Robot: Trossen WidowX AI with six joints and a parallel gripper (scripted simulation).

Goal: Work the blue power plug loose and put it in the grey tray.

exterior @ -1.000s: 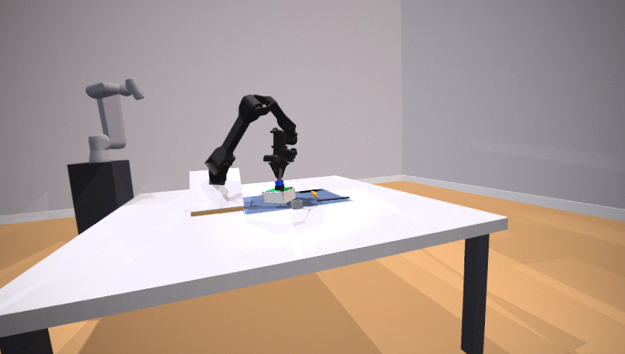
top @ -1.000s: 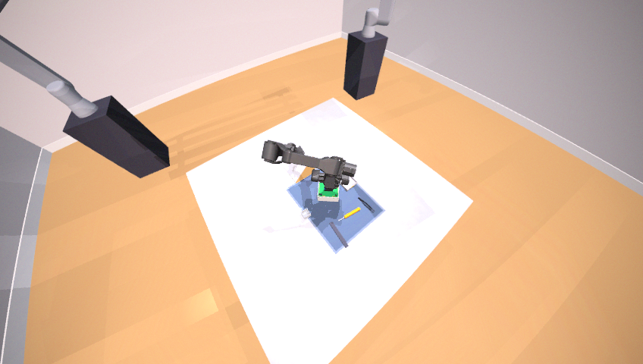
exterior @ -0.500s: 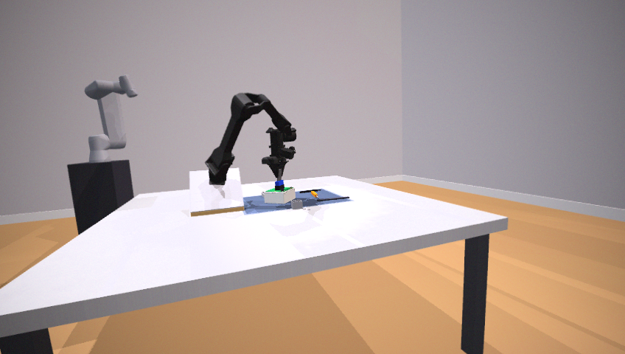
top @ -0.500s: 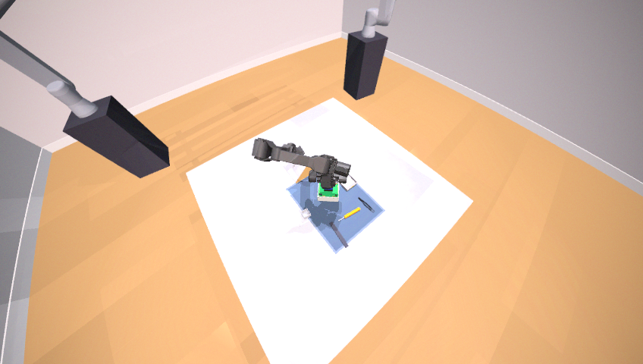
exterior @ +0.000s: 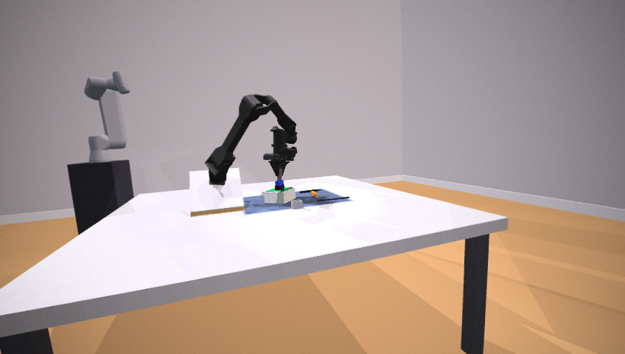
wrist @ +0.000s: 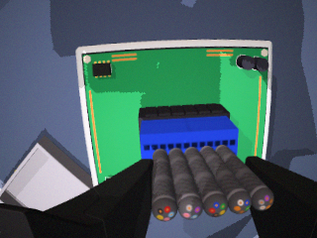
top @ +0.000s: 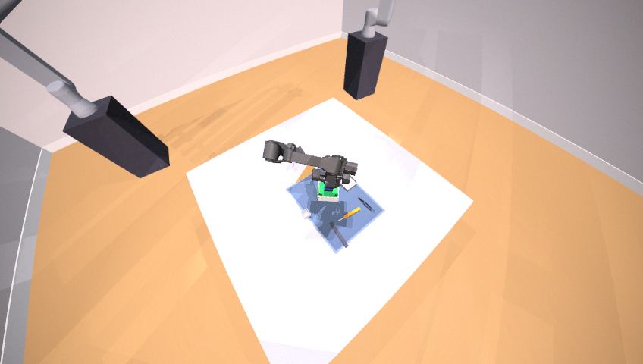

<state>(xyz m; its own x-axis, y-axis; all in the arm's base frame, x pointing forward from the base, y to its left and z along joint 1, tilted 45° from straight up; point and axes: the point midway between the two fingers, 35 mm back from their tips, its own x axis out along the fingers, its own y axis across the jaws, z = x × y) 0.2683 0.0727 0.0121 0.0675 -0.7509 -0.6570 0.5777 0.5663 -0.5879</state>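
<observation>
- Top view: The arm reaches over the blue mat (top: 367, 216) (exterior: 263, 207) (wrist: 30, 74) on the white counter (top: 271, 225) (exterior: 372, 228). The pincer (top: 331, 183) (exterior: 279, 178) (wrist: 200, 170) is above the circuit board (top: 327, 194) (exterior: 271, 190) (wrist: 119, 114); only a sliver of the blue power plug (top: 328, 189) (exterior: 279, 183) (wrist: 188, 130) shows. The grey tray (top: 349, 186) (wrist: 66, 159) lies just beside the board, partly covered by the arm.
- Exterior view: The pincer points down, with its narrow tips at the plug. The plug is over the black socket (exterior: 279, 188) (wrist: 183, 110) on the board. The tray cannot be made out.
- Wrist view: The pincer is pinching the blue power plug on its cable side, one finger at each flank of the grey cables (wrist: 193, 178). The plug adjoins the socket; how deeply it is seated cannot be determined. The tray is at lower left, apart from the plug.
- Step in hand (judgement): Loosening. Extraction does not appear complete; transfer and release are outstanding.
- Next move (judgement): Maintain the grip and rock the plug in small alternating tilts, adding gentle lift as resistance falls. Do not pull straight up. Confirm separation before travelling to the tray. Excess force may cause slip or drag the board.
</observation>
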